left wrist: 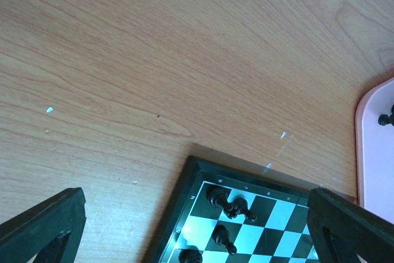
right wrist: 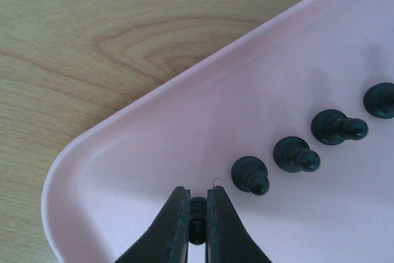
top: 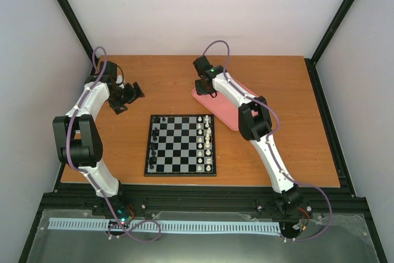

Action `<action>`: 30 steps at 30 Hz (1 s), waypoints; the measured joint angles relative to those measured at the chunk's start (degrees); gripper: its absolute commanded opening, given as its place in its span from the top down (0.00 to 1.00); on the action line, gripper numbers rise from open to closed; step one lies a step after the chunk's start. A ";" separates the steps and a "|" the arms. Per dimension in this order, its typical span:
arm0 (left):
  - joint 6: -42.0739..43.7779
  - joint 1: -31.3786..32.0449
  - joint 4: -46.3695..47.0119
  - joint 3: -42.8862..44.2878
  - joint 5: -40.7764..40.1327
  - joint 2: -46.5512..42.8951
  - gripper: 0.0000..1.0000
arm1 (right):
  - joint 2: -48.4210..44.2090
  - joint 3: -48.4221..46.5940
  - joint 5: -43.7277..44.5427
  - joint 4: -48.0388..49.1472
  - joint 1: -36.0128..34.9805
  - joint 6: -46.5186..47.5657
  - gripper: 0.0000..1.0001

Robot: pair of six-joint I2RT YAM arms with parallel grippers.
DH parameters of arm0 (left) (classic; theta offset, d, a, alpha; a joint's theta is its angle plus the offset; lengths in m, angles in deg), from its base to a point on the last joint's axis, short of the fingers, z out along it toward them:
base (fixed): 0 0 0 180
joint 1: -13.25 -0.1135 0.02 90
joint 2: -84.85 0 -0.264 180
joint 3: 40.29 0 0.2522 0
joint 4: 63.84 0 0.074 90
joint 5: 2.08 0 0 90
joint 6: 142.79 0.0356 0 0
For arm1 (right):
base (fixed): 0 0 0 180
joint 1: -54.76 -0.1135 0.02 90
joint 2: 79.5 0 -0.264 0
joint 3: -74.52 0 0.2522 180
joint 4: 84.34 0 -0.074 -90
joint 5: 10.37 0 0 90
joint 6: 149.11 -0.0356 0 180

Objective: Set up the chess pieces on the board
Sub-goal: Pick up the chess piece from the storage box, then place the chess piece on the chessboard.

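The board (top: 180, 145) lies in the middle of the table, with black chess pieces (top: 155, 137) down its left edge and white ones down its right. My right gripper (right wrist: 197, 209) is over the pink tray (right wrist: 184, 121), shut on a small black pawn (right wrist: 197, 210) pinched between its fingers. Beside it a row of black pawns (right wrist: 251, 174) stands in the tray. My left gripper (top: 126, 95) hangs open above bare wood left of the board's far corner (left wrist: 197, 170), holding nothing; three black pieces (left wrist: 231, 204) show on that corner.
The pink tray (top: 231, 115) sits at the right of the board, angled toward the back. Black frame posts and white walls close in the table on three sides. Bare wood lies between the tray and the right edge.
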 measured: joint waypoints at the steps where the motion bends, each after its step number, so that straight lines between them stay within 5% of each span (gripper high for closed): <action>1: 0.00 0.00 0.00 0.00 0.00 0.00 0.00 | 0.00 0.00 0.02 0.00 0.00 0.04 0.97; 14: 0.00 0.00 0.02 0.00 -0.26 0.00 0.00 | -17.18 9.40 -1.57 1.36 -3.43 2.54 0.97; 20: 0.00 0.00 0.04 0.00 -0.33 0.00 0.00 | -28.20 21.51 -4.52 4.00 -13.79 1.81 0.97; 30: 0.00 0.00 0.07 -0.02 -0.39 0.00 0.00 | -28.59 30.10 -8.63 7.15 -27.78 -0.94 0.97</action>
